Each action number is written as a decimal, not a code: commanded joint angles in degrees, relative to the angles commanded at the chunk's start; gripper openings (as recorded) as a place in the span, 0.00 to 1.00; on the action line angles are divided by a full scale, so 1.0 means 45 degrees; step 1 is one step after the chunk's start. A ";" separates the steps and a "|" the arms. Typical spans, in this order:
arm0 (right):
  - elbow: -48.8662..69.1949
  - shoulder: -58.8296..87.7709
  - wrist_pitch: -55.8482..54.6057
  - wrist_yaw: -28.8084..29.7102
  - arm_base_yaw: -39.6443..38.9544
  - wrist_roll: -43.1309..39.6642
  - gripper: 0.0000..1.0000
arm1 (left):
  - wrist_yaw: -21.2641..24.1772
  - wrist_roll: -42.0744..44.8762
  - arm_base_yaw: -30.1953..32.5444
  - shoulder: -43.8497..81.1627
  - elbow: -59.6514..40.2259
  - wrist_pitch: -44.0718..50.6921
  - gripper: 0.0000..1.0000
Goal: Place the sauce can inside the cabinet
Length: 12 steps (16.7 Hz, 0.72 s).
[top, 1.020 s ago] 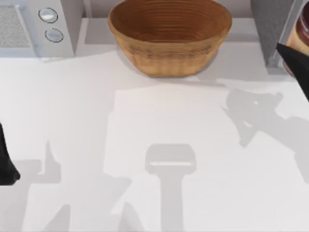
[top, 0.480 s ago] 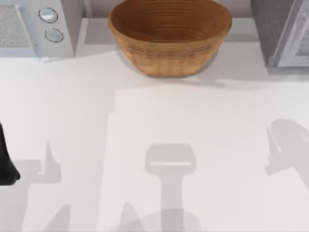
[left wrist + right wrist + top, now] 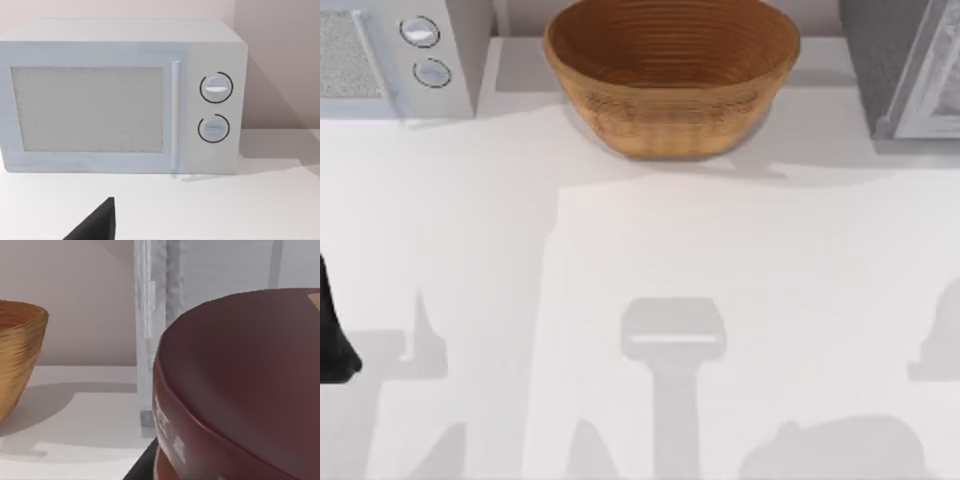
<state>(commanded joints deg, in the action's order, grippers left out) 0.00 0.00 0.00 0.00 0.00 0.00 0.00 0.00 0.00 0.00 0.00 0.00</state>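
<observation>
The sauce can (image 3: 240, 380) looms close in the right wrist view, its dark maroon round top tilted toward the camera, with my right gripper shut on it. One dark finger (image 3: 142, 469) shows at the can's lower edge. Behind the can stands the cabinet (image 3: 150, 315), its grey speckled edge and pale door panel upright. From above, the cabinet (image 3: 880, 50) sits at the table's far right corner, its white-framed door panel facing the table. My left arm (image 3: 332, 340) is parked at the table's left edge, and a dark tip of its gripper (image 3: 97, 225) points at the white appliance.
A big woven brown basket (image 3: 670, 80) stands at the back middle, also seen beside the cabinet (image 3: 15, 355). A white appliance with two round dials (image 3: 380, 60) (image 3: 120, 100) fills the back left corner. Arm shadows lie on the white table (image 3: 650, 250) at the front and right.
My right gripper and the can, at the cabinet's front a second ago, have left the top view. Its shadow slid toward the front right. The left arm has not moved.
</observation>
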 joint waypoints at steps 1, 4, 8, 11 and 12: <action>0.0000 0.0000 0.0000 0.0000 0.0000 0.0000 0.00 | 0.0000 0.0000 0.0000 0.0000 0.0000 0.0000 1.00; 0.0006 0.0058 -0.0019 -0.0027 -0.0047 0.0005 0.00 | 0.0000 0.0000 0.0000 0.0000 0.0000 0.0000 1.00; 0.0797 0.0705 0.0206 0.0009 -0.0209 0.0064 0.00 | 0.0000 0.0000 0.0000 0.0000 0.0000 0.0000 1.00; 0.2789 0.2273 0.0790 0.0211 -0.0469 0.0168 0.00 | 0.0000 0.0000 0.0000 0.0000 0.0000 0.0000 1.00; 0.3684 0.2953 0.1050 0.0317 -0.0561 0.0206 0.00 | 0.0000 0.0000 0.0000 0.0000 0.0000 0.0000 1.00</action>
<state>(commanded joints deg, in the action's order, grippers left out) 16.58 13.28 4.73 1.43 -2.53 0.93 0.00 0.00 0.00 0.00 0.00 0.00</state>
